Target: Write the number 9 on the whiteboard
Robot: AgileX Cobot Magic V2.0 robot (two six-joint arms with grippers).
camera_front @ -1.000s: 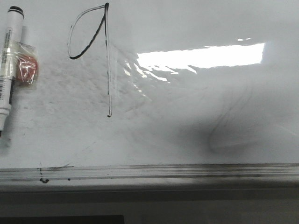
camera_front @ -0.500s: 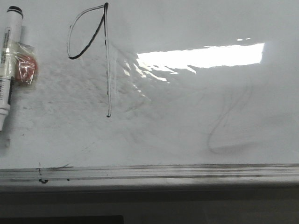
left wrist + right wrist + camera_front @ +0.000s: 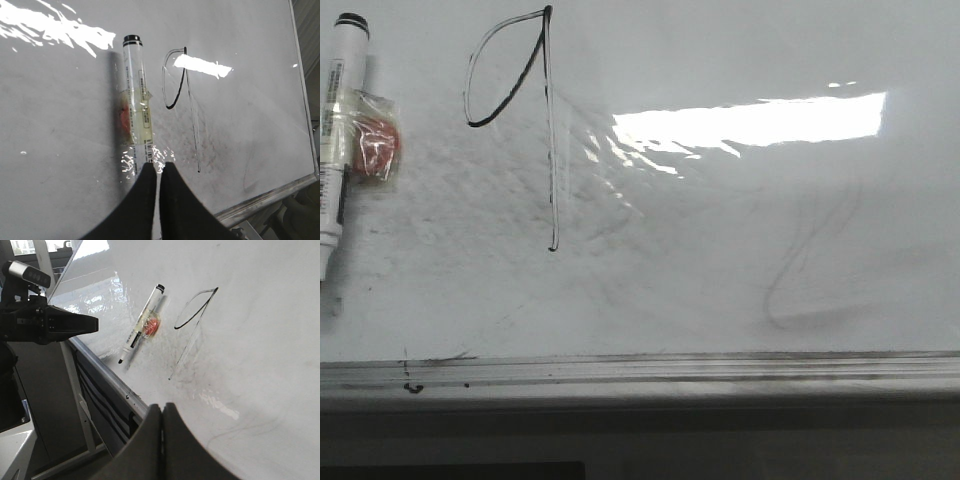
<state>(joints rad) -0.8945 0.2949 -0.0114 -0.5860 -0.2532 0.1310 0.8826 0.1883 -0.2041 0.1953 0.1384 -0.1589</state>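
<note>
The number 9 (image 3: 551, 150) is drawn in thin black marker on the whiteboard (image 3: 720, 220), with an open loop at the left and a long straight stem. It also shows in the left wrist view (image 3: 192, 115) and the right wrist view (image 3: 194, 335). A white marker with a black cap (image 3: 335, 140) lies on the board left of the 9, with a red piece in clear wrap (image 3: 377, 145) taped to it. My left gripper (image 3: 159, 167) is shut and empty, held off the board over the marker's (image 3: 136, 95) tip end. My right gripper (image 3: 162, 407) is shut and empty near the board's ledge.
A grey metal ledge (image 3: 670, 368) runs along the board's near edge. A faint grey S-shaped erased smear (image 3: 810, 260) lies at the lower right, under a bright glare patch (image 3: 750, 122). My left arm's black wrist with its camera (image 3: 45, 325) hangs off the board's edge.
A dark shadow over the board's lower right, around the S-shaped smear, has faded and gone. The marker and the 9 have not changed.
</note>
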